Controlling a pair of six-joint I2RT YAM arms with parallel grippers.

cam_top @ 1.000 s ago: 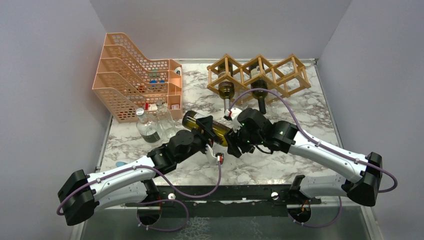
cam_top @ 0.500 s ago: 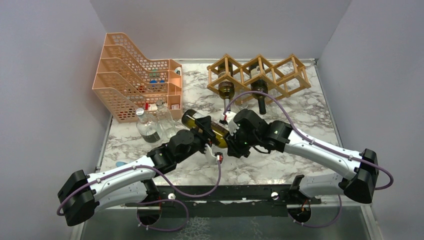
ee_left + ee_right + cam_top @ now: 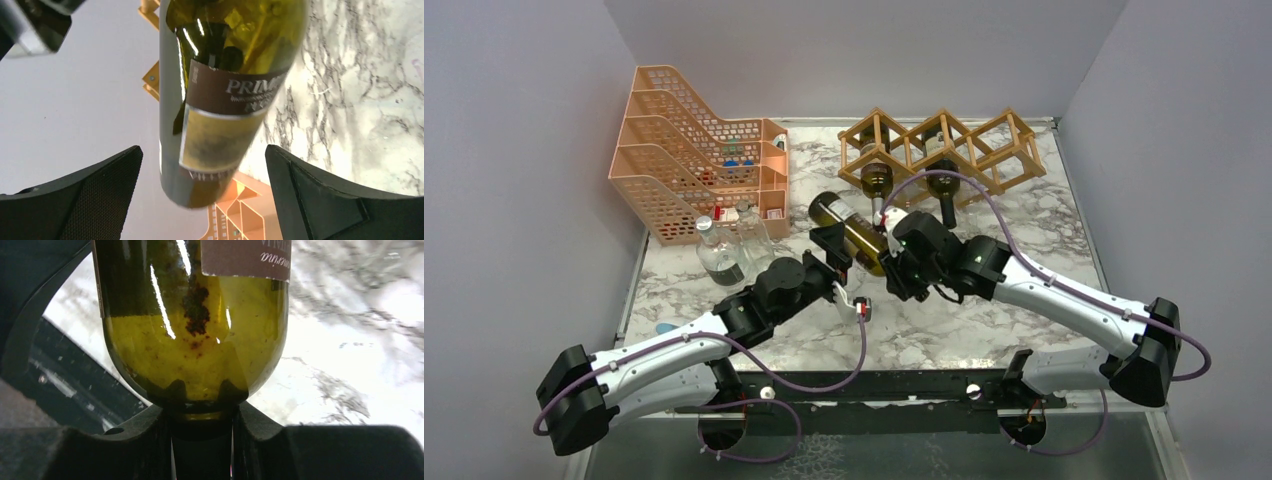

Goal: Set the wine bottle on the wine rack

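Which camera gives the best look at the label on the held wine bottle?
The left wrist view: the label fills the middle, its print partly readable. The right wrist view catches only its edge at the top. The top view shows the wine bottle small, its label indistinct.

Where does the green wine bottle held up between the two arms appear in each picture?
Top view: the wine bottle slants at centre, before the wine rack.
Left wrist: the wine bottle fills the upper middle, label showing.
Right wrist: its shoulder fills the top, neck in the right hand.
Shared landmark: the marble tabletop.
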